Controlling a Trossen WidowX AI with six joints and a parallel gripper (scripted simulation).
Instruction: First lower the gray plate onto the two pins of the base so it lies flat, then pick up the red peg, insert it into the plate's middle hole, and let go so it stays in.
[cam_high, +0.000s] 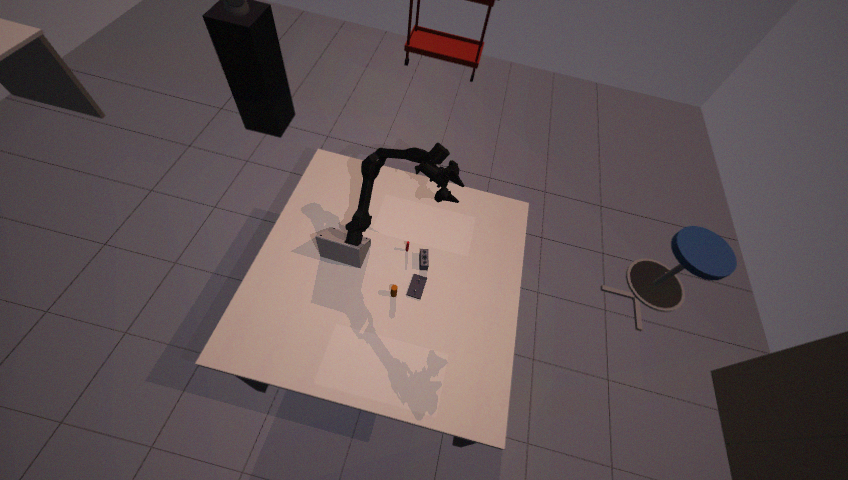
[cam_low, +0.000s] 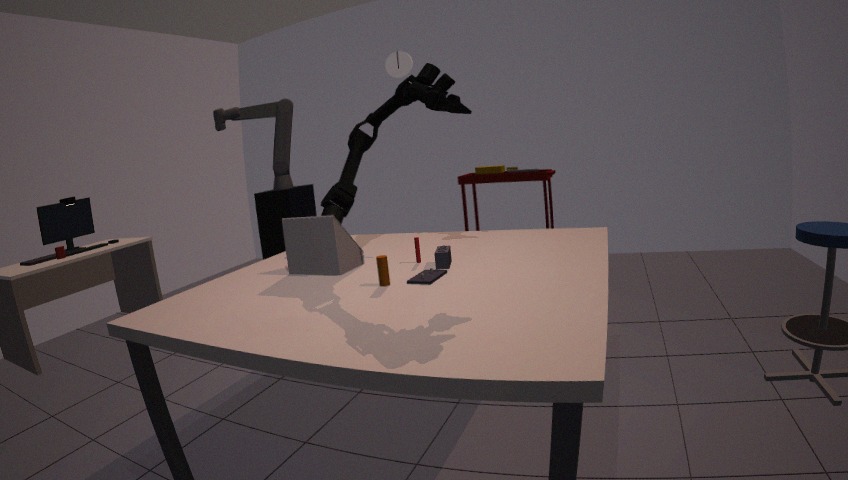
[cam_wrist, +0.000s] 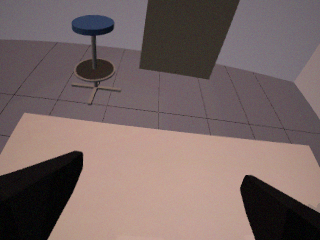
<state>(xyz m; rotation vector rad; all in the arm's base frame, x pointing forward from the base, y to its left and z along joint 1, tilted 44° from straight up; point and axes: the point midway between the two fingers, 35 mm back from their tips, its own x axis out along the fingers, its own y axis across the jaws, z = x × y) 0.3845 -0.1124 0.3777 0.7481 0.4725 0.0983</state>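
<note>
The gray plate (cam_high: 423, 266) (cam_low: 443, 259), a thick block with holes in its top, stands on the table beside the base. The base (cam_high: 416, 286) (cam_low: 437, 275) is a flat dark slab with two small pins standing up, with nothing on it. The red peg (cam_high: 407, 245) (cam_low: 417, 250) stands upright on the table, on the robot's side of the gray plate. My gripper (cam_high: 459, 192) (cam_low: 468, 111) (cam_wrist: 165, 173) is wide open and empty, high above the table and away from all three. None of them shows in the wrist view.
An orange cylinder (cam_high: 393, 290) (cam_low: 383, 271) stands upright near the base, on the robot's side. The arm's gray mount (cam_high: 342, 250) (cam_low: 310, 246) sits farther that way. The table (cam_high: 476, 356) (cam_low: 505, 333) (cam_wrist: 160, 150) has its edge in the wrist view, with a blue stool (cam_wrist: 93, 24) beyond.
</note>
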